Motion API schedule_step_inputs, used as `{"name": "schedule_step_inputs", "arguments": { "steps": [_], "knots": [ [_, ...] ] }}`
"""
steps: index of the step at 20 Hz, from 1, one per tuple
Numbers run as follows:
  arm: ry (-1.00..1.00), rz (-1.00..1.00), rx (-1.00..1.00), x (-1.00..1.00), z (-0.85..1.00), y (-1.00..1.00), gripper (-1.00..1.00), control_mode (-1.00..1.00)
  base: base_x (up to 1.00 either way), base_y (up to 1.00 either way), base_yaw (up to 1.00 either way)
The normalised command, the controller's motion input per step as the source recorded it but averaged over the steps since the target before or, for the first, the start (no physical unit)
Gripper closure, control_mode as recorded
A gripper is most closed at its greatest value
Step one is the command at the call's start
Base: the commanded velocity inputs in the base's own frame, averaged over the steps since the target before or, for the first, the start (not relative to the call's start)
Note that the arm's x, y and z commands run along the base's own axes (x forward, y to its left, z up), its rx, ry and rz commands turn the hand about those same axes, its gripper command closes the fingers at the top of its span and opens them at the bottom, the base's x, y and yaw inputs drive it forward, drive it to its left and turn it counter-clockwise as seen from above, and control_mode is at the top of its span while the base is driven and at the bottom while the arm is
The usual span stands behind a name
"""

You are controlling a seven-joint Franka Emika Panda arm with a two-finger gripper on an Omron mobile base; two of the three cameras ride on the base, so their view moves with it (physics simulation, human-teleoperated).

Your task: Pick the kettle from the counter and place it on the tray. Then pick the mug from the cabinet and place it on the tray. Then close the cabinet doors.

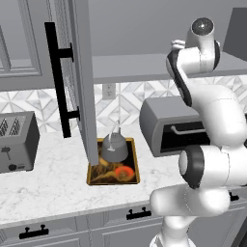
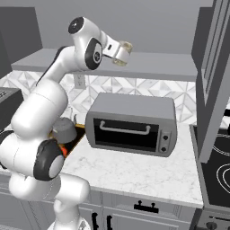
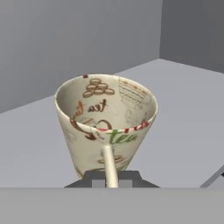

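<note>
My tool (image 3: 111, 177) is clenched on the mug (image 3: 106, 122), grasping its handle, up on the cabinet shelf (image 3: 183, 109). Kettle (image 1: 114, 147) sits on the tray (image 1: 130, 179), counter (image 1: 48, 183) below.

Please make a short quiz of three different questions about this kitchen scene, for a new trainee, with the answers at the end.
1. True or false: the kettle already sits on the tray.
2. What does the gripper grasp? A) the kettle's wire handle B) the mug by its handle C) a cabinet door handle
3. Fill in: the mug stands on the grey ___ of the cabinet.

Key:
1. True; the kettle rests inside the yellow-rimmed tray on the counter.
2. B; the gripper is shut on the mug's handle.
3. Shelf; the mug appears not yet lifted from it.
</note>
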Motion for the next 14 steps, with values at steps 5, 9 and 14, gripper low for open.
{"name": "schedule_step_inputs", "arguments": {
  "steps": [5, 9, 14],
  "knots": [
    [0.0, 0.13, 0.08, -0.86, 0.0, 0.0, 1.0, -1.0, 0.0, 0.0, 0.0],
    [0.05, 0.3, 0.02, -0.89, 0.0, 0.02, 1.0, -1.0, 0.0, 0.0, 0.0],
    [0.02, 0.45, 0.0, -0.95, 0.0, 0.14, 1.0, -1.0, 0.0, 0.0, 0.0]
  ]
}}
